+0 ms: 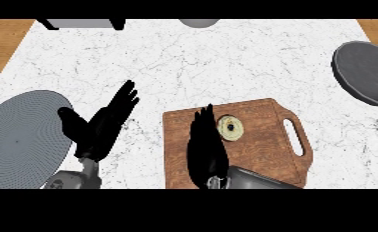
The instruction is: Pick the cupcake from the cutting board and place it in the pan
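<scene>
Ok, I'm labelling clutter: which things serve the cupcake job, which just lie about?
Job: cupcake, cutting board, pan, right robot hand.
Lying about: grey disc at left, grey box and grey round object at far edge, left robot hand.

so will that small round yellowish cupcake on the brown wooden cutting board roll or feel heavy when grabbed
The round yellowish cupcake looks small beside the black right hand, so probably light. Standing top-up, it seems unlikely to roll.
</scene>
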`<action>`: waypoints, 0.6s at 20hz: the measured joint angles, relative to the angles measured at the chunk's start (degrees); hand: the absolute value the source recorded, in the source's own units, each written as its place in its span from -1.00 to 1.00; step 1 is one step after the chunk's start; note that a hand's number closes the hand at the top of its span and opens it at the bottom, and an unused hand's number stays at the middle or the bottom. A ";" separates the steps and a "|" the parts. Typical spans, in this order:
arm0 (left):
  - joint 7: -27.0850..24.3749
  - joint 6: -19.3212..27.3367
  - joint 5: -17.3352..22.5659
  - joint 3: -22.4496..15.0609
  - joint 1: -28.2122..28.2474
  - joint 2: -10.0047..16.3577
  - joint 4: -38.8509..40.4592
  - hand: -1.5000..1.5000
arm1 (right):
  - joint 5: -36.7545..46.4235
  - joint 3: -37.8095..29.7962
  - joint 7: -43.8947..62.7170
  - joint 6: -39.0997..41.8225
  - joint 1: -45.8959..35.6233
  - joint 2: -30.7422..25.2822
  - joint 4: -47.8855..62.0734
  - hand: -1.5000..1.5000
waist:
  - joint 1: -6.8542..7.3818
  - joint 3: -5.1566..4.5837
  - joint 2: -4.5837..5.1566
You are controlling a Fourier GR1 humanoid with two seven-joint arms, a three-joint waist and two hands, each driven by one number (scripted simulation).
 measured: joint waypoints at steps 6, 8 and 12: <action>-0.45 -1.59 -0.35 0.97 1.30 -0.02 -0.10 0.00 | 4.78 -1.67 -5.34 -3.01 0.17 -1.44 3.64 1.00 | 0.10 0.00 0.03; 0.39 -2.21 0.10 1.76 0.87 0.30 -0.51 0.00 | 5.89 -2.57 -7.66 -3.90 -0.05 -2.30 3.49 1.00 | 0.08 0.00 0.03; 0.08 -2.52 -0.36 2.26 0.13 -0.09 0.58 0.00 | 8.76 -1.50 -13.79 -9.28 -1.80 -3.91 6.15 1.00 | 0.18 0.00 0.05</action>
